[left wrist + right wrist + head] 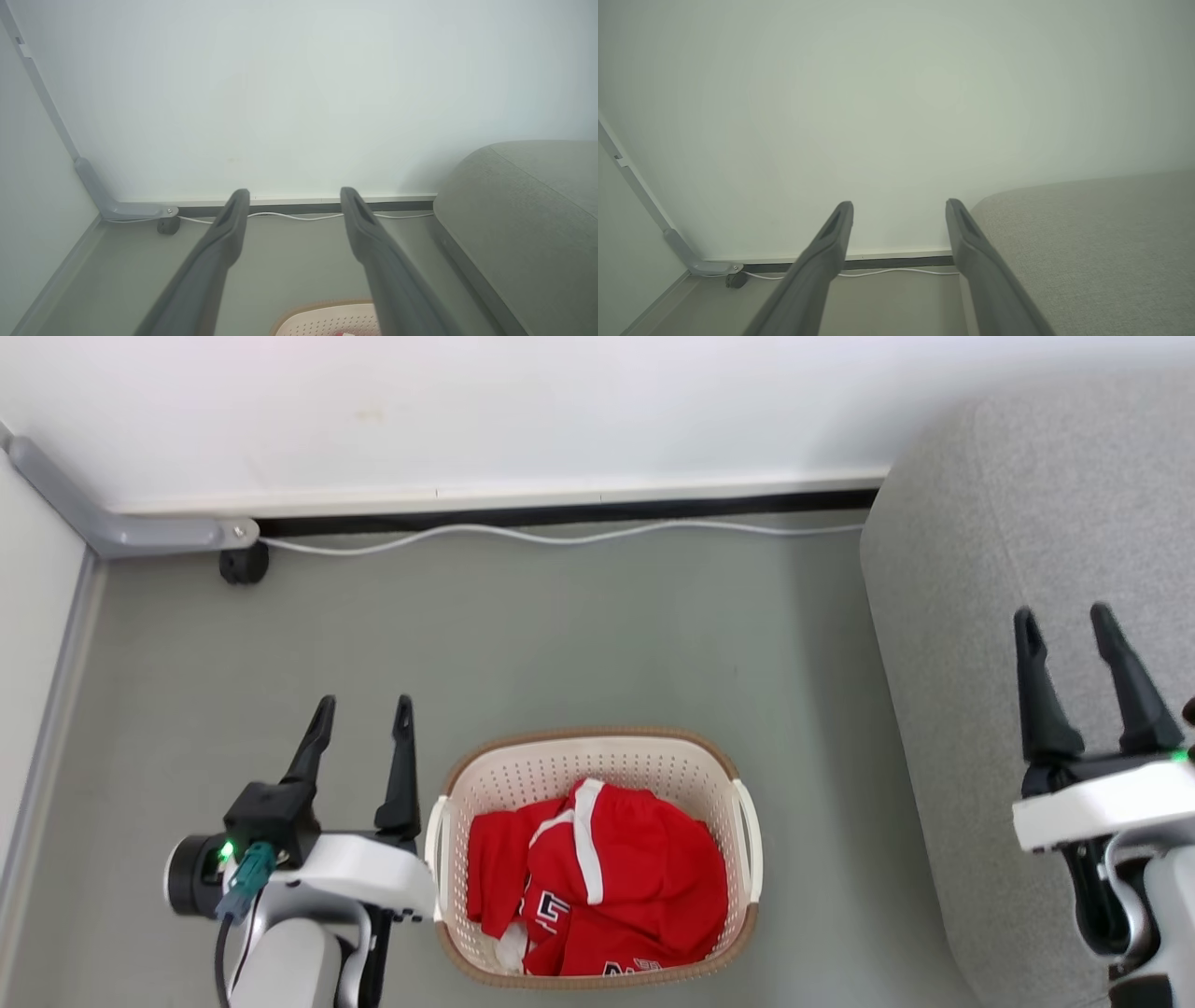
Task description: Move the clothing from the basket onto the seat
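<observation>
Two grippers stood with their fingers spread apart and nothing between them. In the head view the left gripper (364,705) hung over the grey floor (560,644), just beside the left handle of the basket (597,767), its dark fingers pointing toward the wall (560,401). The right gripper (1064,614) hovered over the near edge of the seat (1027,504), released as well, fingers pointing the same way.

The basket sat on the floor between the two arms, apart from the seat, with a strip of bare floor between them. All of the clothing (616,877) lay inside it, a crumpled red heap with a white trim stripe running across the top fold and black-and-white lettering showing near the front rim. The heap filled the nearer part of the basket, leaving the perforated far wall bare. A bit of white showed under the red cloth at the front left; I could not tell what it was.

A white cable (560,536) ran along the foot of the wall, from a grey bracket (131,530) in the left corner toward the seat. A small dark block (245,563) sat on the floor just below the bracket's end.

In the left wrist view, the basket's rim showed at the bottom edge between the open fingers.
</observation>
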Controlling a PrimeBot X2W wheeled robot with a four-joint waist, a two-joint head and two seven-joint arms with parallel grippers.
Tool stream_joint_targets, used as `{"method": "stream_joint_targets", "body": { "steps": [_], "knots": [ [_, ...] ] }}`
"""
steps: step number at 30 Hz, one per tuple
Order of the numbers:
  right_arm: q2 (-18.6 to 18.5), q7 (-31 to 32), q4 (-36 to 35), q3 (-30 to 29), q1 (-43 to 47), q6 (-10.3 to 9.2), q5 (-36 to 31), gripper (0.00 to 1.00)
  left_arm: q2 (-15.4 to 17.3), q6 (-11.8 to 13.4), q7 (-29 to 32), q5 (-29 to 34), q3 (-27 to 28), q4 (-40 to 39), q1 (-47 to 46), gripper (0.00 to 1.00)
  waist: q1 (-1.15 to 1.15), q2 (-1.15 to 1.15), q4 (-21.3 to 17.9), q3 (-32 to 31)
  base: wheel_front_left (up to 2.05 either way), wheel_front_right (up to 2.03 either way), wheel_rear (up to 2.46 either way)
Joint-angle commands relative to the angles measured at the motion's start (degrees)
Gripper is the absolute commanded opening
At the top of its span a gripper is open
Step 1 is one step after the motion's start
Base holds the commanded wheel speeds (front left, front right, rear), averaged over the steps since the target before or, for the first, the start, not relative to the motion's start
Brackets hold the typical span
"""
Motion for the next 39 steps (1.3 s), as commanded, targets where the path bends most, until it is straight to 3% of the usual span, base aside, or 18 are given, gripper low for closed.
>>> {"method": "stream_joint_targets", "body": {
  "steps": [1, 12, 23, 31, 39],
  "knots": [
    [-0.3, -0.32, -0.71, 0.63, 1.5, 0.23, -0.43, 1.0, 0.6, -0.76, -0.52, 0.99, 2.78, -2.03, 0.93, 1.0, 0.0, 0.0, 0.24, -2.2, 0.0, 0.0, 0.0],
    [2.53, -0.32, -0.11, -0.86, 7.37, 0.23, -2.96, 1.0, 0.6, -3.85, -0.52, 3.6, 7.85, -4.06, 7.28, 1.0, 0.0, 0.0, 0.48, -8.74, 0.0, 0.0, 0.0],
    [4.32, -0.32, -0.11, -1.92, 9.99, 0.23, -4.86, 1.0, 0.6, -4.79, -0.52, 4.54, 10.41, -4.79, 11.11, 1.0, 0.0, 0.0, -0.02, -11.82, 0.0, 0.0, 0.0],
    [3.9, -0.32, -0.36, -2.07, 10.44, 0.23, -4.68, 1.0, 0.6, -4.44, -0.52, 4.48, 11.16, -5.62, 12.05, 1.0, 0.0, 0.0, 0.0, -11.29, 0.0, 0.0, 0.0],
    [2.91, -0.32, -2.79, -1.19, 7.61, 0.23, -3.81, 1.0, 0.6, -3.01, -0.52, -0.27, 6.41, -1.92, 10.47, 1.0, 0.0, 0.0, -0.52, -5.25, 0.0, 0.0, 0.0]
  ]
}}
